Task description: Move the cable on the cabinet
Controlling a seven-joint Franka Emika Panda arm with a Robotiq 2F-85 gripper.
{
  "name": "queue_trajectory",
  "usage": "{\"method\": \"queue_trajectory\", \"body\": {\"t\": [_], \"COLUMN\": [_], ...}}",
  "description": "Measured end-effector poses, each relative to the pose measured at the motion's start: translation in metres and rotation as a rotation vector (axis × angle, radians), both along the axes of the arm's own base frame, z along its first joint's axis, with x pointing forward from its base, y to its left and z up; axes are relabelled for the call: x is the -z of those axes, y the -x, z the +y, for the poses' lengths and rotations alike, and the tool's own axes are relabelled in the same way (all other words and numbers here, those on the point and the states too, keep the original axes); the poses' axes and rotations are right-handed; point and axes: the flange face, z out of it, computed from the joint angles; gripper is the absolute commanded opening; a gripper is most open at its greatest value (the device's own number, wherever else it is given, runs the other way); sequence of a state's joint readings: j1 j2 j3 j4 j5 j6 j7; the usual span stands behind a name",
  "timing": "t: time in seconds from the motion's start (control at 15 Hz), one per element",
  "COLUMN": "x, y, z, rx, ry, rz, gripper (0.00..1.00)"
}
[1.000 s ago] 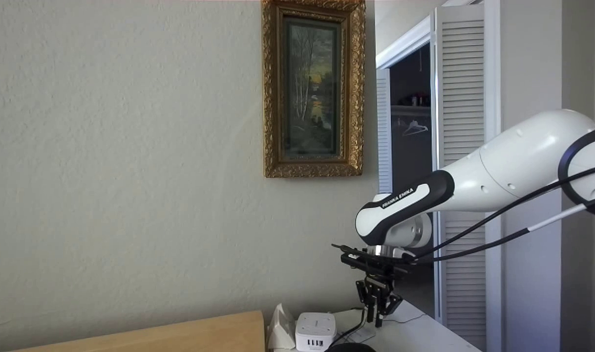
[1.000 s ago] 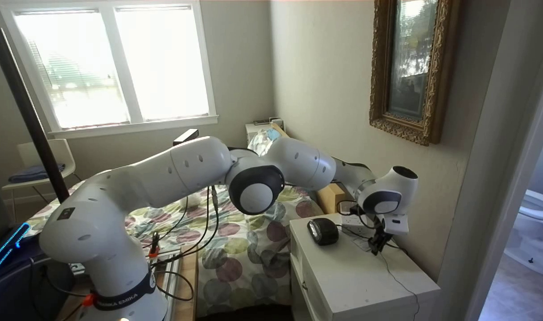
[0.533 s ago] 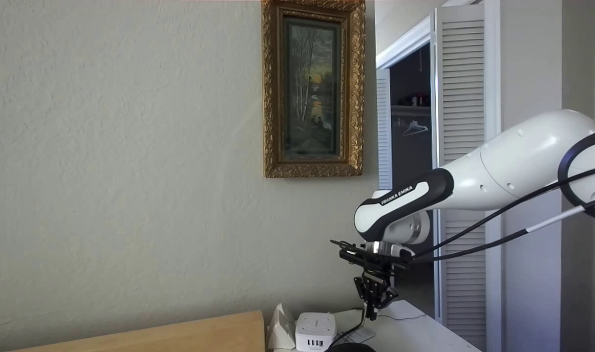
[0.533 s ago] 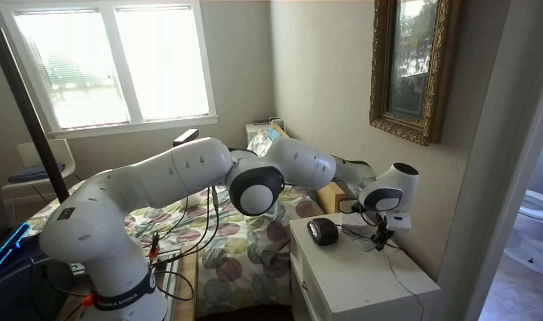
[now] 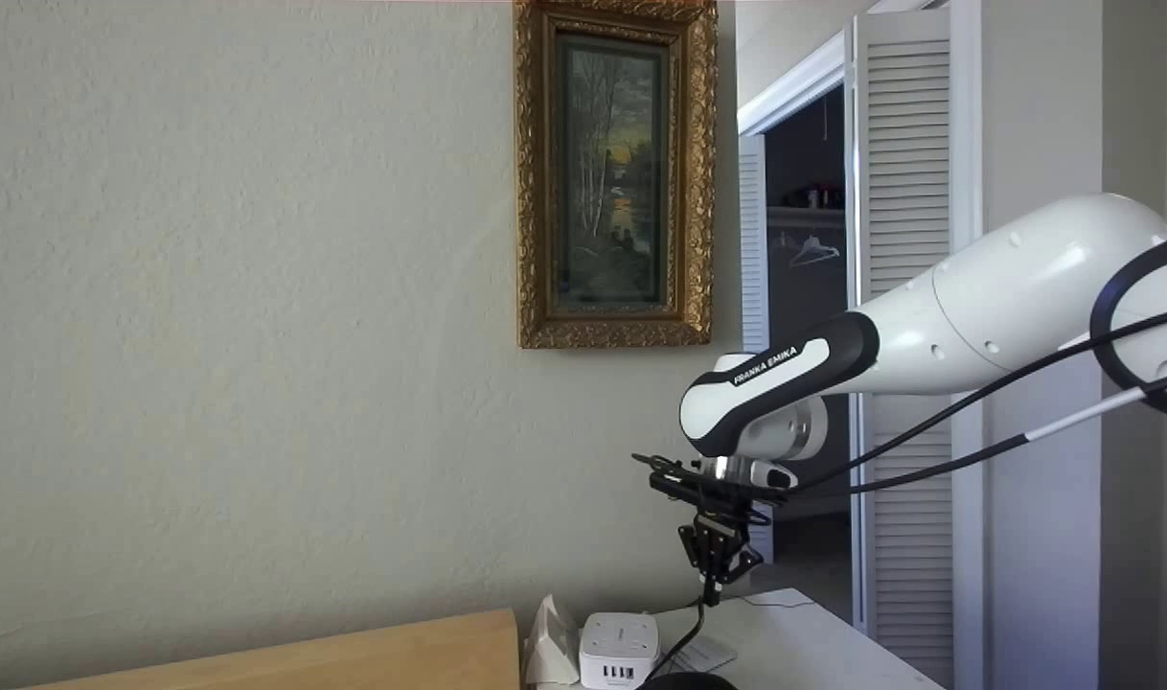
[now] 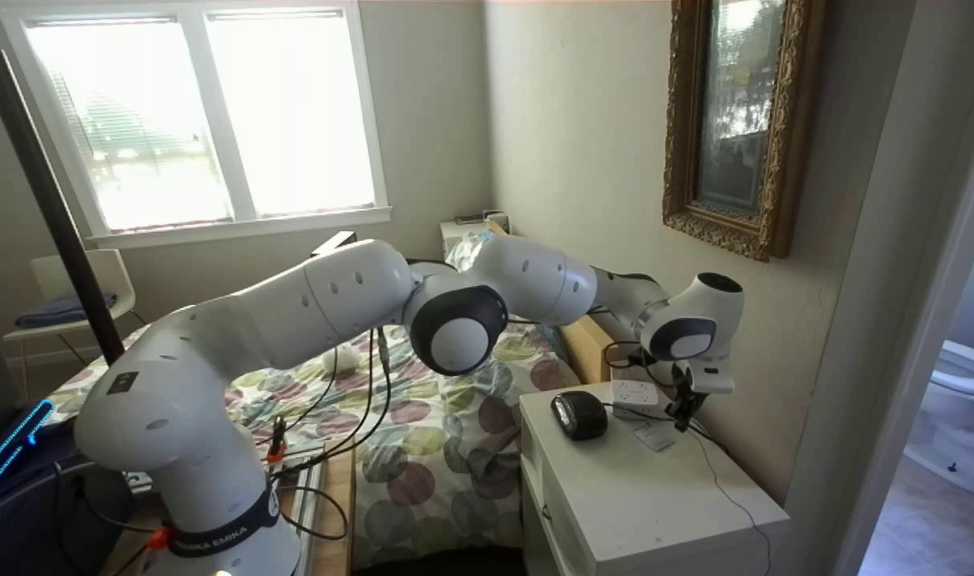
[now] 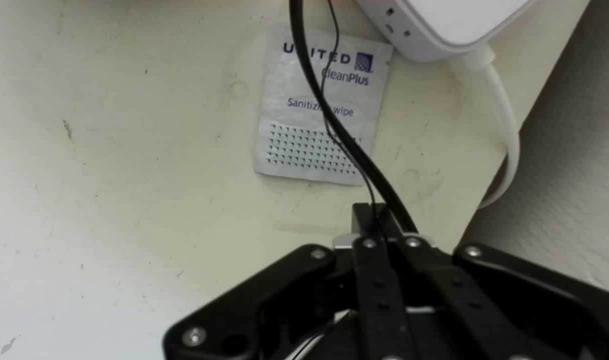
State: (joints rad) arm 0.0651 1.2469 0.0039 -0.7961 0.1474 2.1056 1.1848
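Observation:
The cable is a thin black cord [image 7: 336,45] that runs over the white packet in the wrist view and enters between the fingertips. In an exterior view, the thin cord [image 6: 727,494] trails from the fingertips across the white cabinet top [image 6: 655,516] and over its edge. My gripper [image 7: 372,212] is shut on the thin cord; the pinched part is hidden. In both exterior views the gripper [image 5: 712,602] [image 6: 680,428] is above the cabinet's wall side. A thicker black cord [image 7: 352,142] passes right behind the fingers; I cannot tell whether it touches them.
A white power block [image 7: 464,20] [image 6: 635,394] stands near the wall. A black rounded device [image 6: 580,416] sits on the cabinet. A flat wipe packet [image 7: 312,155] lies below the cords. The wooden headboard [image 5: 354,666] and a gold-framed picture [image 5: 614,335] are beside the arm.
The gripper, now shut, has risen and moved left in an exterior view. The thin cord's trailing part has shifted on the cabinet. The wipe packet shows more fully.

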Motion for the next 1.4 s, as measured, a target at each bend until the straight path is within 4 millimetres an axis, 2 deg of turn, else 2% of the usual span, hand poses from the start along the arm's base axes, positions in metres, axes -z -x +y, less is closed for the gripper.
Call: {"method": "queue_trajectory", "body": {"t": [0.53, 0.87, 1.4], "x": [-0.049, -0.058, -0.071], "y": [0.002, 0.018, 0.058], "z": [0.036, 0.06, 0.113], "rx": [-0.013, -0.05, -0.191], "ry": [0.06, 0.061, 0.02], "rz": [-0.033, 0.001, 0.051], "gripper": [0.0, 0.0, 0.0]}}
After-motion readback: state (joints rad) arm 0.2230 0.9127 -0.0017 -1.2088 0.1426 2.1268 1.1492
